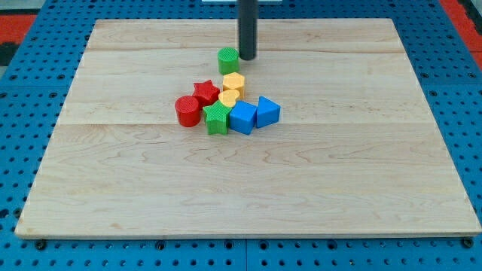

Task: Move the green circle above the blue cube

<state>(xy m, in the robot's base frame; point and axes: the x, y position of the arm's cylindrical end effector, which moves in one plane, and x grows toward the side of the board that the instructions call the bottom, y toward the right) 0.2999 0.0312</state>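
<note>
Pale wooden board on blue pegboard; block cluster mid-board. Blue cube at cluster's lower right. Green circle already toward view's top. My tip, bare rod, nothing held, touches circle's right side.

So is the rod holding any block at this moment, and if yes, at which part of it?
Nothing is held; the rod can only push. My tip stands just to the view's right of the green circle, at its side, close to or touching it.
</note>
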